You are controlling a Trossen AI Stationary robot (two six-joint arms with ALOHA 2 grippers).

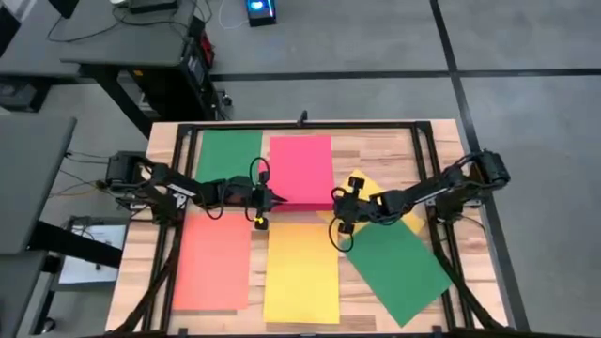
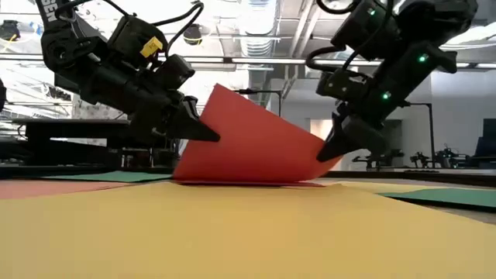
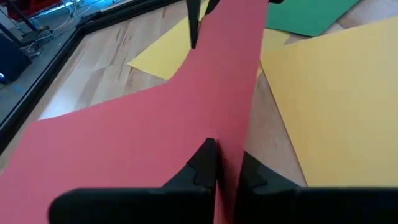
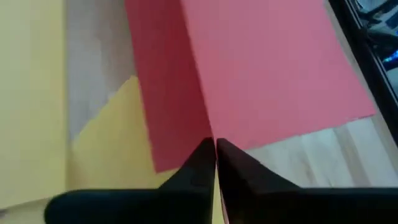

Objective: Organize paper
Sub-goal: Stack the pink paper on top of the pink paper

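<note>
A pink-red paper sheet (image 1: pixel 300 167) lies at the table's far middle with its near end raised. In the low view this sheet (image 2: pixel 256 143) stands slanted, higher on the left, its far part on the table. My left gripper (image 1: pixel 279 199) is shut on its near left corner, my right gripper (image 1: pixel 335 201) on its near right corner. Flat on the table lie a green sheet (image 1: pixel 228 155), an orange-red sheet (image 1: pixel 214 263), a yellow sheet (image 1: pixel 302 274) and a second green sheet (image 1: pixel 399 265). My left gripper pinches the pink-red sheet's near edge at its left corner (image 3: pixel 227 149) between its two fingers, coming from the table's left and slanting down. That corner is lifted clear; the sheet's far part stays on the table. My right gripper pinches the same near edge at its right corner (image 4: pixel 210 134) between its two fingers, coming from the table's right and slanting down. This corner hangs lower than the left one (image 2: pixel 319 153), a little above the table.
Another yellow sheet (image 1: pixel 376 192) lies partly under the right arm and the near right green sheet. A black frame (image 1: pixel 310 125) runs round the wooden table top. The yellow sheet (image 2: pixel 232 232) fills the near middle of the table.
</note>
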